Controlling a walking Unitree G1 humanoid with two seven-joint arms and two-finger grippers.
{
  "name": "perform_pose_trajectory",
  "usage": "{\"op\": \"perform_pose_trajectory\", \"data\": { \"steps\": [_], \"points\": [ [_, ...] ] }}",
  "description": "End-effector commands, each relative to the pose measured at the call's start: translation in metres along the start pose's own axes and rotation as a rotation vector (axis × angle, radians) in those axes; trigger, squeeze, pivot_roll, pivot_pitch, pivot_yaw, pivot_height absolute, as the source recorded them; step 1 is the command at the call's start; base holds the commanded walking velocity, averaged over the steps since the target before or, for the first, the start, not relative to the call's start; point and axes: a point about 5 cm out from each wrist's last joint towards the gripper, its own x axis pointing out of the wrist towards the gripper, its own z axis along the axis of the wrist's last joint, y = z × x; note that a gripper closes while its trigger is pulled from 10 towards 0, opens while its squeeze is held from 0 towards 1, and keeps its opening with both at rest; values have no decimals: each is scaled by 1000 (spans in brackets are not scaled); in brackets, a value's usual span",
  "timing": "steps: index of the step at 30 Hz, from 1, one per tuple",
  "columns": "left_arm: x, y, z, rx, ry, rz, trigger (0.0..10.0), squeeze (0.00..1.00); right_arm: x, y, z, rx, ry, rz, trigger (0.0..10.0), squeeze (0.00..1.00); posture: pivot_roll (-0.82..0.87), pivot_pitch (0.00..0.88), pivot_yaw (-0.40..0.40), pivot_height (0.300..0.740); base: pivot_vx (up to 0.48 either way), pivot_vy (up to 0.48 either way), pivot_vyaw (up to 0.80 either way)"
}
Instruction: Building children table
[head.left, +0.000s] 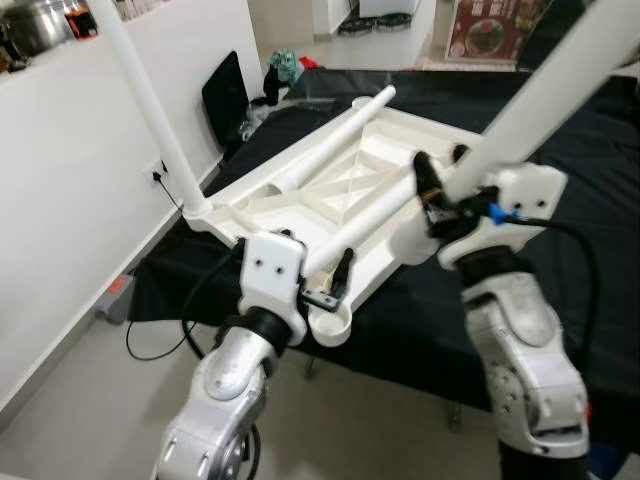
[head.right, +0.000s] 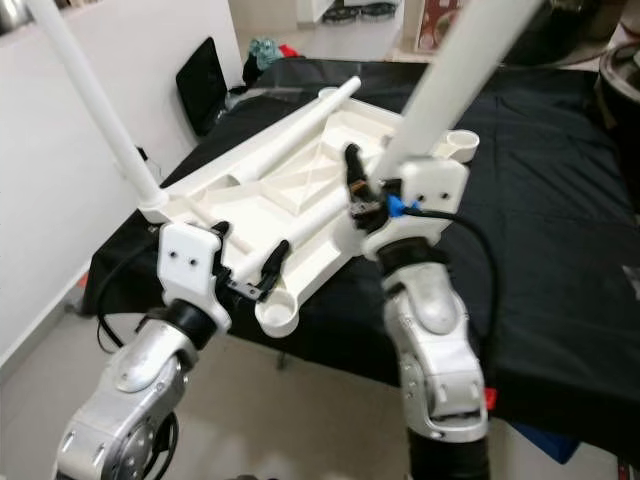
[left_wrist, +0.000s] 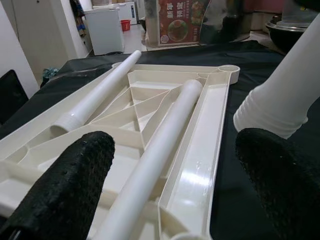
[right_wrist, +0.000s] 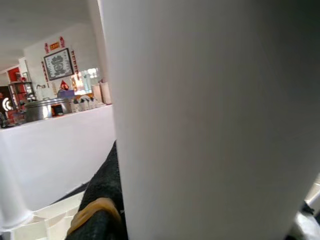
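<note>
A white plastic tabletop (head.left: 395, 135) lies upside down on a table draped in black cloth (head.left: 600, 200). One white leg (head.left: 150, 110) stands upright in its left corner. Two loose legs lie across the ribbed underside, one along the far side (head.left: 330, 140) and one nearer me (head.left: 380, 215). My right gripper (head.left: 440, 195) is shut on a fourth leg (head.left: 540, 90), which tilts up to the right; its lower end (left_wrist: 272, 110) hangs just outside the tabletop's right rim. My left gripper (head.right: 248, 250) is open over the near edge, just behind the near corner socket (head.left: 330, 322).
A white wall runs along the left, with an outlet (head.left: 158, 175) and a black cable (head.left: 150, 340) trailing to the floor. A flat black object (head.left: 225, 95) leans against that wall. The far right corner socket (head.right: 460, 142) is bare. A steel pot (head.left: 35, 22) sits on the counter, upper left.
</note>
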Motion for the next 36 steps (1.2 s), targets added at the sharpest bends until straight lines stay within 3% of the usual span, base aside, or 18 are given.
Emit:
{"op": "perform_pose_trajectory", "data": {
  "steps": [1,36],
  "points": [
    [-3,3,-2,6,16,14,10000,0,1,7,4,20,-20,33,10000,0,96,120,35,740,0,0,0],
    [-6,2,-2,-4,16,32,10000,0,5,3,3,-3,-4,72,10000,0,96,139,14,740,0,0,0]
  ]
}}
